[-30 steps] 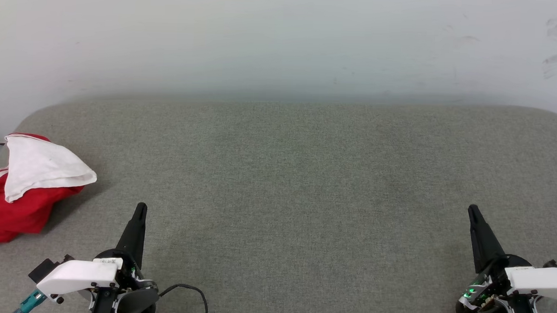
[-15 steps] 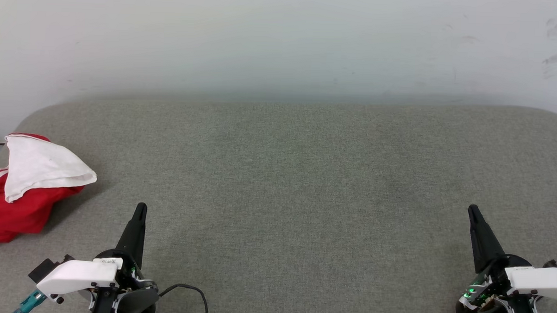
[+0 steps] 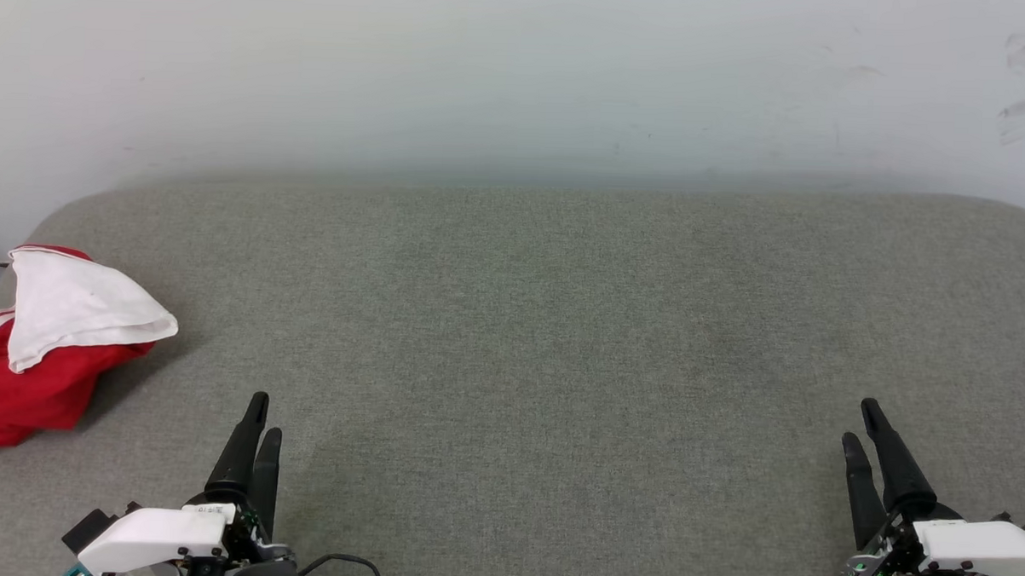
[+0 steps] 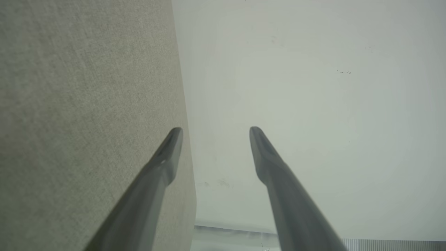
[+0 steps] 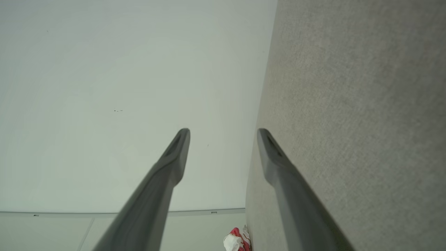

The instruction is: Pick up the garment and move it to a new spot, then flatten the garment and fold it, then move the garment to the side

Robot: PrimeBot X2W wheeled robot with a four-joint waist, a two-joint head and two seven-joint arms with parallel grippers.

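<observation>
At the far left edge of the grey fabric surface [image 3: 545, 323], in the head view, the garment [image 3: 46, 340] lies in a crumpled heap: red cloth below and a white sleeve draped over the top, with red-and-white stripe trim showing at its left side. The picture's edge cuts off part of it. The left gripper [image 3: 266, 414] sits at the lower left, near the heap but apart from it. Its two dark fingers are parted a little, grip nothing and point toward the pale wall [image 3: 520, 67]. A black cable [image 3: 345, 562] curls beside its wrist. The right gripper [image 3: 859, 419] sits at the lower right, well apart from the garment, its fingers parted in the same way and also empty. In the left wrist view the left gripper [image 4: 216, 129] has its fingers spread with a clear gap between the tips. One finger shows against the fabric surface [image 4: 87, 87], the other against the wall [image 4: 313, 87]. In the right wrist view the right gripper [image 5: 223, 129] is spread just as wide, one finger against the wall [image 5: 104, 87] and the other against the fabric surface [image 5: 348, 87]. The garment [image 5: 238, 240] appears at the bottom edge of that view — a small red-and-white bundle at the border of the fabric, too small to make out any detail.
</observation>
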